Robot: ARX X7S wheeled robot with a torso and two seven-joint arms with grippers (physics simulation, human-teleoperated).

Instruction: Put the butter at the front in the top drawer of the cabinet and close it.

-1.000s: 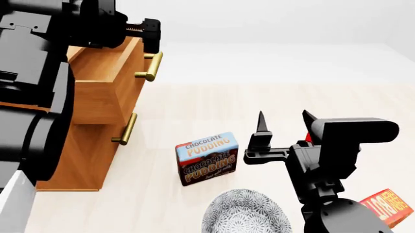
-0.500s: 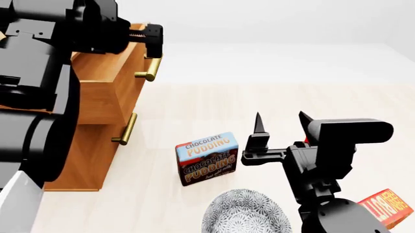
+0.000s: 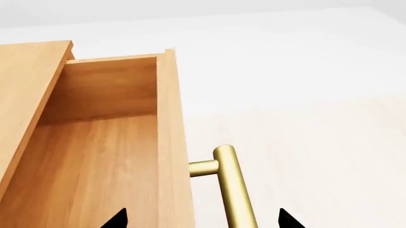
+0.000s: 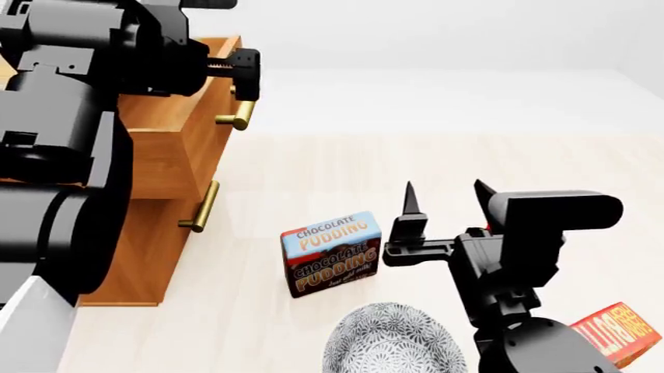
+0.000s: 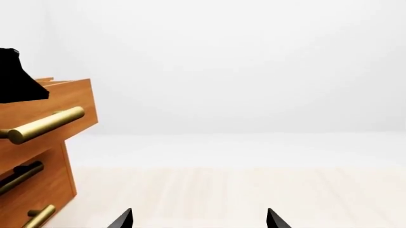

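The cabinet (image 4: 140,249) stands at the left with its top drawer (image 4: 171,151) pulled out. In the left wrist view the inside of the top drawer (image 3: 170,118) shows no contents. My left gripper (image 3: 201,219) is open, its tips wide apart either side of the drawer front and the brass handle (image 3: 233,190). In the head view the left gripper (image 4: 236,74) hangs just above that handle (image 4: 241,115). A red-orange butter box (image 4: 626,334) lies at the lower right. My right gripper (image 4: 446,192) hovers open over the floor, with nothing between its fingers.
A chocolate pudding box (image 4: 332,252) stands just left of the right gripper. A patterned grey bowl (image 4: 393,342) sits in front of it. The lower drawer's brass handle (image 4: 199,208) sticks out of the cabinet. In the right wrist view the cabinet (image 5: 38,142) is at the side.
My left arm has shifted a little to the right, with its gripper staying by the top drawer's handle. The right gripper has drifted slightly left. The drawer stays open.
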